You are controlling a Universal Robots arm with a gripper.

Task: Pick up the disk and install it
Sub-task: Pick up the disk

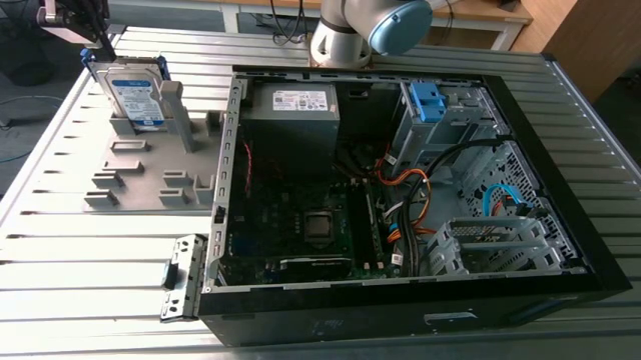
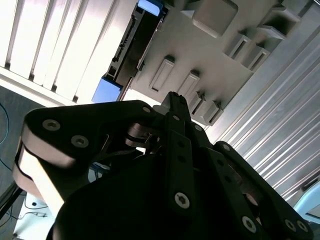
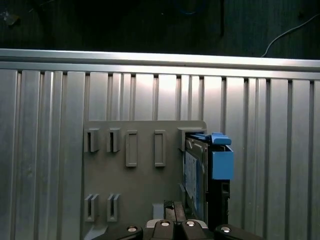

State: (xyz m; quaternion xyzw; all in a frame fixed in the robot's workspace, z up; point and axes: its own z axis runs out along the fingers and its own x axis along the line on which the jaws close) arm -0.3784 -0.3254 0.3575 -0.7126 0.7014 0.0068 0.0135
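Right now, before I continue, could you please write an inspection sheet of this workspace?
Surface: slatted metal table, carrying a grey holder and an open computer case.
Job's things: disk stands upright in the holder, not yet in the case.
Clutter: metal bracket beside the case; blue bracket inside it.
Gripper: gripper close above the disk's top edge; contact cannot be told.
Cables: orange cables and a blue cable inside the case.
Surroundings: arm base behind the case; wooden furniture at the exterior view's right.
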